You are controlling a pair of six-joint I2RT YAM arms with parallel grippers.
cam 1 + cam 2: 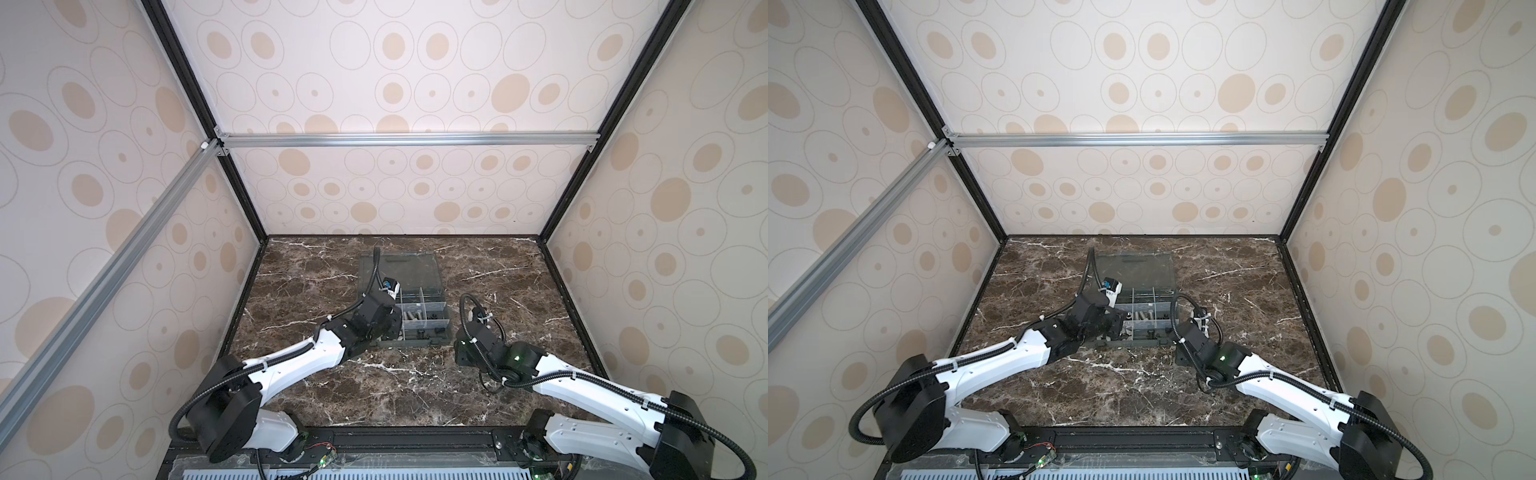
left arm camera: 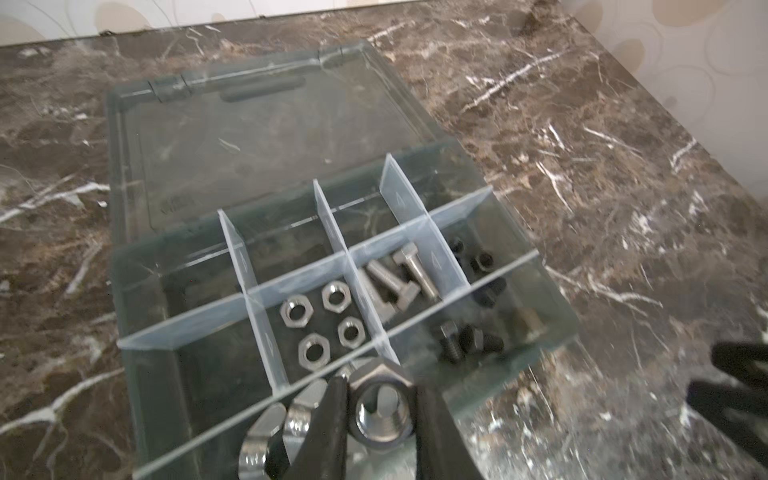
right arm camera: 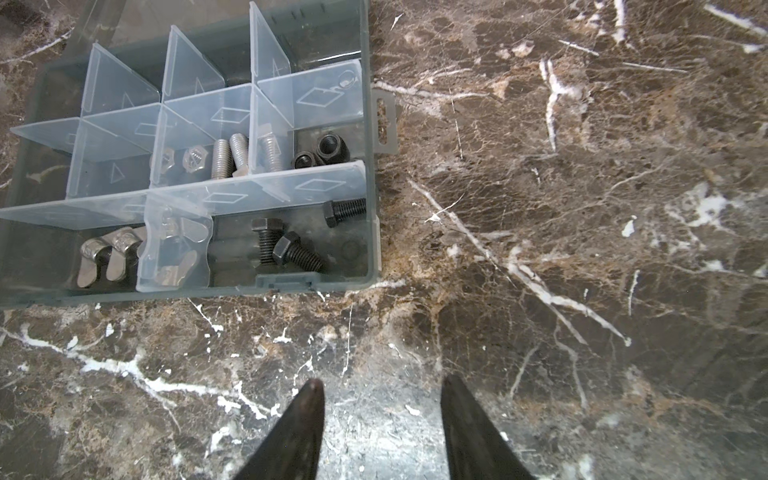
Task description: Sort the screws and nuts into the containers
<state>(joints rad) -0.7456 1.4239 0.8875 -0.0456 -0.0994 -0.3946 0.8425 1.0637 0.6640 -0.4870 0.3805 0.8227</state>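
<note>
My left gripper [image 2: 381, 409] is shut on a silver hex nut [image 2: 376, 372], held over the near edge of the dark grey organizer box [image 1: 446, 328] [image 1: 1173, 307]. In its containers lie several silver nuts [image 2: 328, 320], silver screws [image 2: 399, 278] [image 3: 232, 156], black nuts [image 2: 478, 259] [image 3: 320, 149], black screws [image 2: 465, 338] [image 3: 286, 245] and shiny wedge-like nuts [image 2: 282, 419] [image 3: 108, 253]. My right gripper [image 3: 380, 386] [image 1: 461, 353] stands open over bare marble just right of the box's front corner, with nothing between its fingers.
The box's clear lid [image 2: 249, 137] [image 1: 399, 270] lies open flat behind the compartments. Patterned walls with black frame posts close in the dark marble tabletop [image 1: 374, 395] on three sides. Both arms reach in from the front edge.
</note>
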